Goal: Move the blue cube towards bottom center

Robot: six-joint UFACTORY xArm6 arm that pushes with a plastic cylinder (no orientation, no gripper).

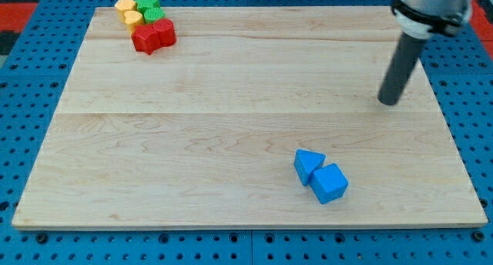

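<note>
The blue cube (330,183) lies on the wooden board (231,126) toward the view's bottom, right of centre. A blue triangular block (308,164) touches its upper-left side. My tip (389,102) is moving just over the board at the view's right, well above and to the right of both blue blocks, apart from them.
A cluster sits at the view's top left: two yellow blocks (129,12), two green blocks (150,7) and two red blocks (154,36), all touching. The board's right edge (454,134) is near my tip. Blue pegboard surrounds the board.
</note>
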